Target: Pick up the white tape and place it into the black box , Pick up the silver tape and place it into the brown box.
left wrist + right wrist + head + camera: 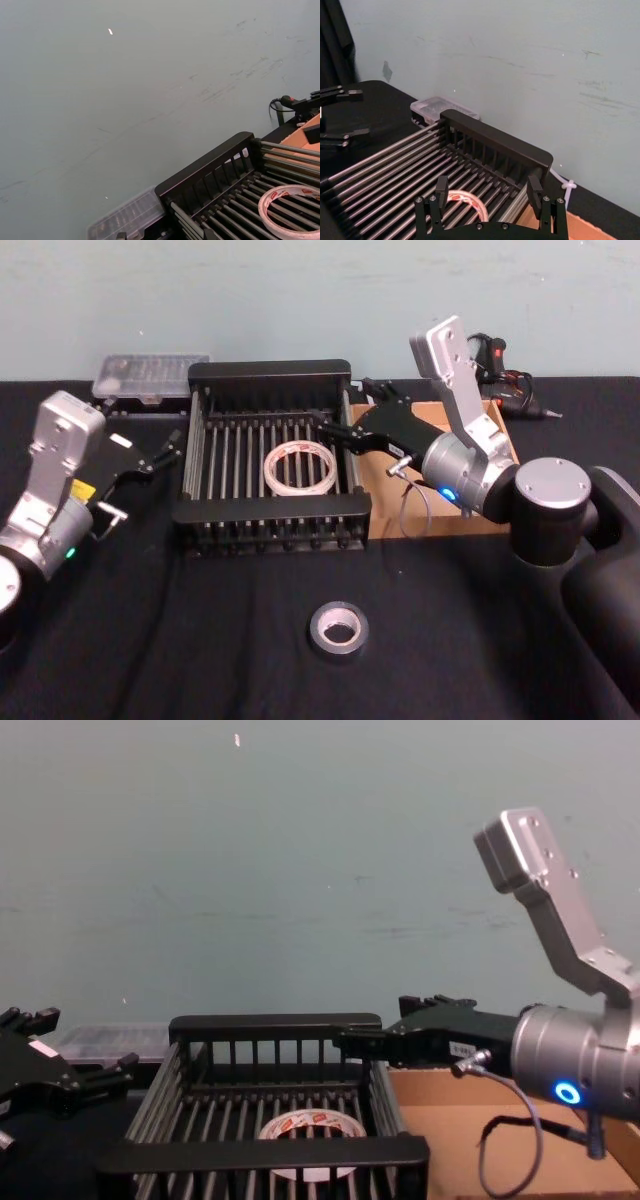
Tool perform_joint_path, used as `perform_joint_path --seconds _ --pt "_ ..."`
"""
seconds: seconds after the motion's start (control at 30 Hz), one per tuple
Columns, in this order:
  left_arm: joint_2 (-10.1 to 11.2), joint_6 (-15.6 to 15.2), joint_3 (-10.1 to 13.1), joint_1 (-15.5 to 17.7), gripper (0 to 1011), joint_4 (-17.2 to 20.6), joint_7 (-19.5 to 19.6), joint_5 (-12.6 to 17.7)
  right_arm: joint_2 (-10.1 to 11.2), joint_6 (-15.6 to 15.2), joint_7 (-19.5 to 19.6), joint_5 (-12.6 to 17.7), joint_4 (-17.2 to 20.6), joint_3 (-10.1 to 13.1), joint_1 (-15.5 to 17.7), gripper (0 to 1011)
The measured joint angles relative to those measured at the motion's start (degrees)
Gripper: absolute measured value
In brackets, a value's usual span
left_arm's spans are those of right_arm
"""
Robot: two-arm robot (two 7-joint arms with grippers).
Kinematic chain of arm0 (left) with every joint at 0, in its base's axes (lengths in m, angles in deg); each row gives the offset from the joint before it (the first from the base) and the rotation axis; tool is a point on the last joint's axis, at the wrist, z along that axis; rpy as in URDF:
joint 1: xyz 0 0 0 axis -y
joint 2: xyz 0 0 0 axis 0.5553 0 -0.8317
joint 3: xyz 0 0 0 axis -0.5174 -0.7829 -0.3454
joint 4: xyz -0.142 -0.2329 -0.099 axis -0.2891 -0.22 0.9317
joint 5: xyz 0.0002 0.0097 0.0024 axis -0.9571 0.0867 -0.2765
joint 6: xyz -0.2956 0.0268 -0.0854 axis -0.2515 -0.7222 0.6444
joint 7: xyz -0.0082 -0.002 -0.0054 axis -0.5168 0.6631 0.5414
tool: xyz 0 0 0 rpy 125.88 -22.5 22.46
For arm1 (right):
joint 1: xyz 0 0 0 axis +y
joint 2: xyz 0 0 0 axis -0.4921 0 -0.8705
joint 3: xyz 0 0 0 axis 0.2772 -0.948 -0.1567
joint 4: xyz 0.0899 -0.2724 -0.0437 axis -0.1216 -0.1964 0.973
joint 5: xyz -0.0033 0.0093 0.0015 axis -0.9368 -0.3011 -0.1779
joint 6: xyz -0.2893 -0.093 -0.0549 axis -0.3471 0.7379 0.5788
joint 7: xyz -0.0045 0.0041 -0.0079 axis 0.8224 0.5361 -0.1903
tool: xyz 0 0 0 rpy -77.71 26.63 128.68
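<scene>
**White tape in crate, right gripper poised at the rim**

The white tape (pixel 298 467) is seen lying flat on the slatted floor of the black box (pixel 270 390), towards the crate's right half. The right gripper (pixel 345 410) is held over the crate's right rim, where that rim meets the brown box (pixel 500 425); its fingers (pixel 441 187) are spread apart and nothing is held between them. In the right wrist view the tape (pixel 465 200) is found just below and ahead of the open fingers, apart from them. In the chest view the gripper (pixel 345 1040) is placed above the level of the tape (pixel 312 1128), to the roll's right.

The silver tape (pixel 338 629) is left lying on the black table (pixel 150 640) in front of the crate, well apart from both grippers. The left gripper (pixel 172 445) is held beside the crate's left wall, its fingers parted and empty. A clear plastic case (pixel 150 375) is seen behind the crate's left corner.
</scene>
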Motion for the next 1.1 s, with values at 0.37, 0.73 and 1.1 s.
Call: perform_joint_path --seconds 0.37,0.73,1.1 --pt "0.00 0.00 0.00 0.00 1001 0.00 0.00 0.00 3.28 -2.56 -0.17 1.58 8.20 0.28 5.20 1000" --pt "0.00 0.00 0.00 0.00 1001 0.00 0.00 0.00 6.74 -4.20 1.12 2.46 17.42 1.04 11.32 1000" --pt "0.00 0.00 0.00 0.00 1001 0.00 0.00 0.00 10.11 -5.60 1.61 4.10 25.52 2.30 17.39 1000"
